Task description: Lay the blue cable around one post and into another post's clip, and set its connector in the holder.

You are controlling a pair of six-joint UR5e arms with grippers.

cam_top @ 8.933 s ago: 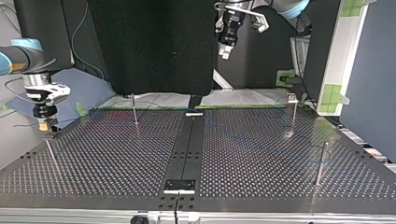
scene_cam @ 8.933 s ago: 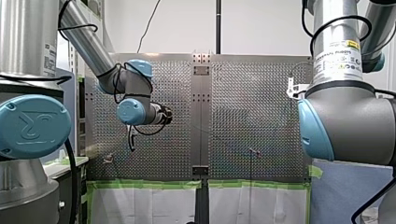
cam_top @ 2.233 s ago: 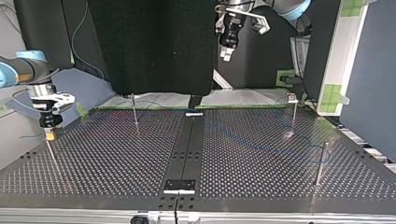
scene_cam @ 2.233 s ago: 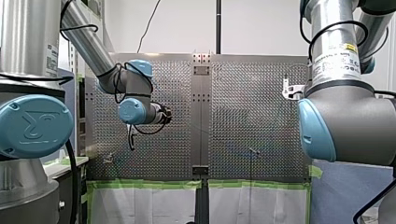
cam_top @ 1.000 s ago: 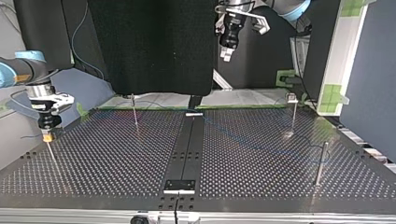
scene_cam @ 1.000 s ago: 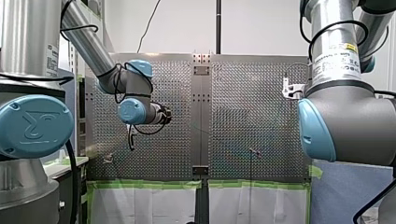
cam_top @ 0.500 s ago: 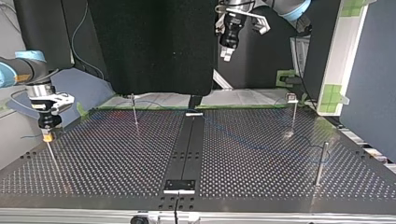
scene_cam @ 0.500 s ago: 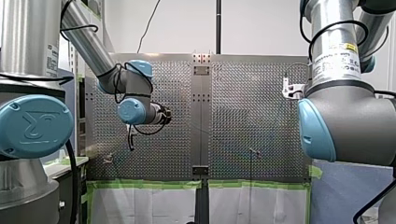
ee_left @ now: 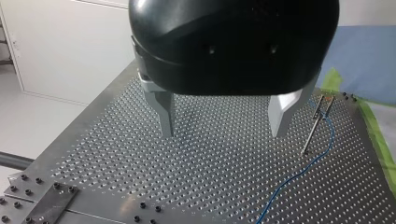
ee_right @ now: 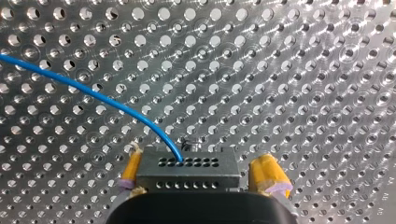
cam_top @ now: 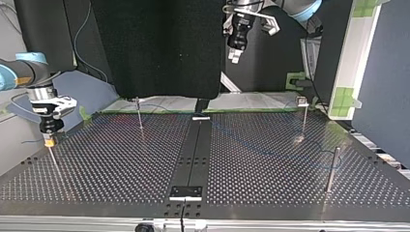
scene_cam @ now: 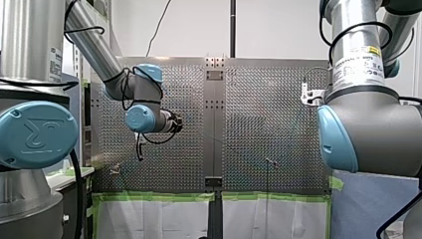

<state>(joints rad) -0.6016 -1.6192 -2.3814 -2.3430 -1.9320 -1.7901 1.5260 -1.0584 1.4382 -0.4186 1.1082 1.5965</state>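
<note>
The black connector (ee_right: 189,173) with rows of holes lies between the yellow pads of my right gripper (ee_right: 200,170). One pad touches its end and a gap shows at the other, so the gripper is open. The blue cable (ee_right: 107,100) curves away from the connector over the perforated table. At the top view's left, my right gripper (cam_top: 48,141) hangs low over a thin post (cam_top: 54,162). My left gripper (ee_left: 222,133) is open and empty, high above the table (ee_left: 219,177). Ahead of it stands a post with a clip (ee_left: 314,123), and the cable (ee_left: 299,172) runs past its foot.
More posts stand on the table (cam_top: 270,188): one at the back left (cam_top: 139,115), one with a clip at the back right (cam_top: 303,115), a thicker one at the right (cam_top: 331,169). A dark strip (cam_top: 191,154) runs down the middle to a small plate (cam_top: 185,192).
Since the oldest frames my right gripper has sunk slightly toward the table. Over the last second nothing has visibly moved.
</note>
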